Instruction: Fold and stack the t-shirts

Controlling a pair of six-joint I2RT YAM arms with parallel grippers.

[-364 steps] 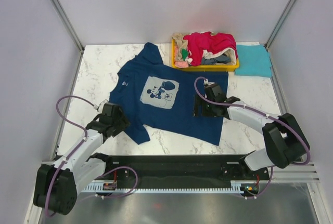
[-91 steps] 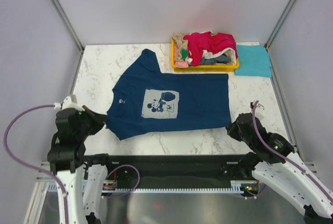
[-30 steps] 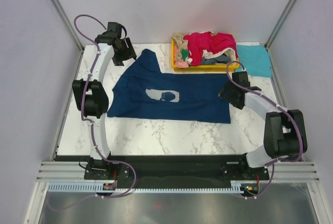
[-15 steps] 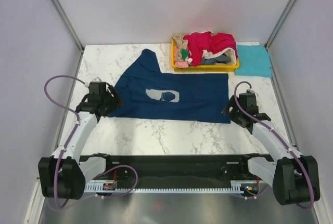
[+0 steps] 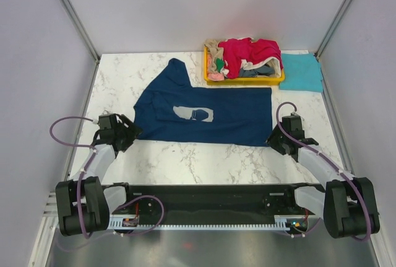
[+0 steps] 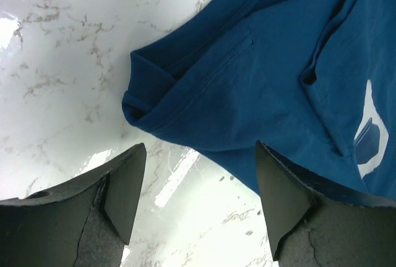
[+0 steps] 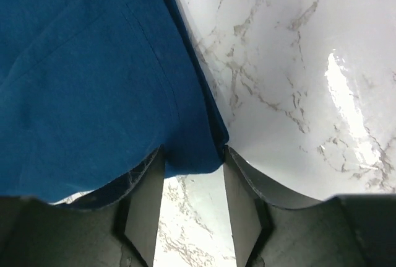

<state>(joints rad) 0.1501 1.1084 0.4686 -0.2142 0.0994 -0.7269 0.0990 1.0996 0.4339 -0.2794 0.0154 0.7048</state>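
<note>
Here, one navy t-shirt [image 5: 210, 115]; one teal t-shirt [image 5: 301, 72]

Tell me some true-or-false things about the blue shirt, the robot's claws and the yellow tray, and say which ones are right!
1. The navy t-shirt lies folded, so only part of its pale print shows. True.
2. The left gripper is shut tight on the shirt. False: it is open and holds nothing; the shirt's corner lies just ahead of it.
3. The yellow tray is empty. False: it is heaped with clothes.
4. A teal t-shirt lies beside the tray, on the right arm's side. True.
5. The right gripper is over the tray. False: it is at the navy shirt's near corner.
</note>
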